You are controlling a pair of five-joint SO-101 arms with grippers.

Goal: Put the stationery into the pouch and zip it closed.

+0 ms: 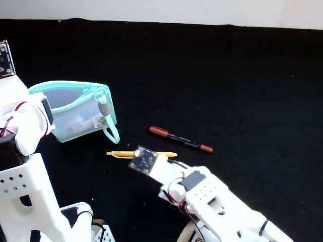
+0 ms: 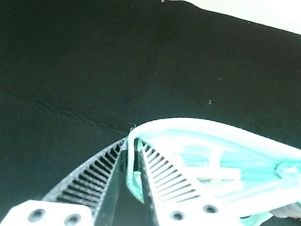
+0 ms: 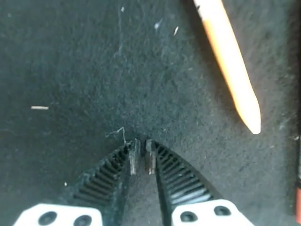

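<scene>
- right gripper [image 3: 141,157] – nearest, low over the black tabletop [image 1: 242,75]. its fingers are clenched tip to tip with only a sliver between them and nothing in their grip.
- yellow pen [image 3: 225,56] – lies flat on the tabletop just beside the right gripper's fingertips, not touching them. in the high view it runs crosswise under the front of the right arm, with an end showing on each side.
- red-and-black pen [image 1: 180,139] – a little farther back than the yellow one, apart from it. it lies flat at a slant, with red at both ends and a dark barrel between.
- left gripper [image 2: 131,143] – at the left side of the tabletop. its fingers are clamped on the teal rim of the pouch [image 1: 75,113], one finger inside the mouth and one outside.
- the pouch – teal-edged with pale see-through sides, held at its left end with the mouth gaping upward. it is apart from both pens, to their left and farther back.
- the zip is undone, and the grey zipper pull [image 1: 103,106] sits at the pouch's right end, with a teal loop [image 1: 112,133] hanging below it.
- pale things show through the pouch wall – what they are i cannot tell.
</scene>
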